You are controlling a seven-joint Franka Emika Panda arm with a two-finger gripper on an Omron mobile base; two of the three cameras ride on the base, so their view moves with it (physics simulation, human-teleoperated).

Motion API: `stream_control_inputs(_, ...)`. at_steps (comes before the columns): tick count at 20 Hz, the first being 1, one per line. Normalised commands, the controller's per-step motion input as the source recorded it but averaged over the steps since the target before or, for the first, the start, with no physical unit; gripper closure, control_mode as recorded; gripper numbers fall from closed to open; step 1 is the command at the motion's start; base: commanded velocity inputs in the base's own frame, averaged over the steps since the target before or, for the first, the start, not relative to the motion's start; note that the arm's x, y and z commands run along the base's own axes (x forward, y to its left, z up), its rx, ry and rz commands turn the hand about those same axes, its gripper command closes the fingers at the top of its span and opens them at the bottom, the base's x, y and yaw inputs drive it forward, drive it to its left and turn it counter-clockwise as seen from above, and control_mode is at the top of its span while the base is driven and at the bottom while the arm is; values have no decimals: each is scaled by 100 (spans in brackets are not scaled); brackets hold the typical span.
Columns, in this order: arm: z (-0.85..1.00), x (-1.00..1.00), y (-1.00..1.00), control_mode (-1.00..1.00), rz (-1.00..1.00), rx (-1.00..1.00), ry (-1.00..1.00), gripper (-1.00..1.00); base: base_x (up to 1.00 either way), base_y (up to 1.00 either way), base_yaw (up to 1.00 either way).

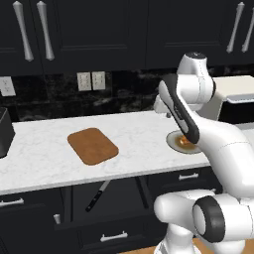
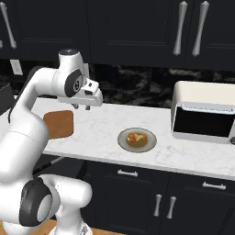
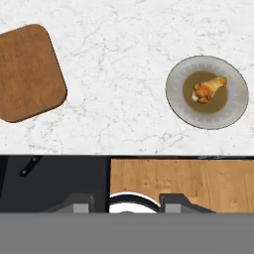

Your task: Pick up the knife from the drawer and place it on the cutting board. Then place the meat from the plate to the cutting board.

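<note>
The reddish-brown cutting board [image 1: 93, 145] lies bare on the white marble counter, left of centre. To its right stands the grey plate [image 2: 137, 139] with the orange-brown meat [image 2: 137, 137] on it; my arm hides part of the plate in the left base view. Below the counter the dark drawer [image 1: 114, 237] is pulled out, and the black-handled knife [image 1: 97, 195] lies inside it. My gripper [image 2: 81, 108] hangs open and empty high above the counter, between board and plate. The hand view looks down on the board [image 3: 27, 72], the plate [image 3: 207, 92], the meat [image 3: 208, 89] and the knife handle's end [image 3: 30, 166].
A white toaster oven [image 2: 204, 112] stands at the counter's right end. A dark appliance [image 1: 5, 131] sits at the left end. Dark upper cabinets with long silver handles hang above. Wooden floor [image 3: 183, 183] shows in front of the cabinets.
</note>
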Motion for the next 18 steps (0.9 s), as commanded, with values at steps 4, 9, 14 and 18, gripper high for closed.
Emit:
stream_control_inputs(4, -6, 8, 8, -100, 0, -2, -3, -100, 0, 0, 0)
stream_control_inputs(9, -4, -10, 59, -100, 6, -2, -2, -100, 0, 0, 0)
stream_control_inputs(14, -18, -50, 68, -100, 12, -3, 3, -100, 0, 0, 0)
stream_control_inputs(18, -25, -40, 53, -100, 9, -7, 9, -100, 0, 0, 0)
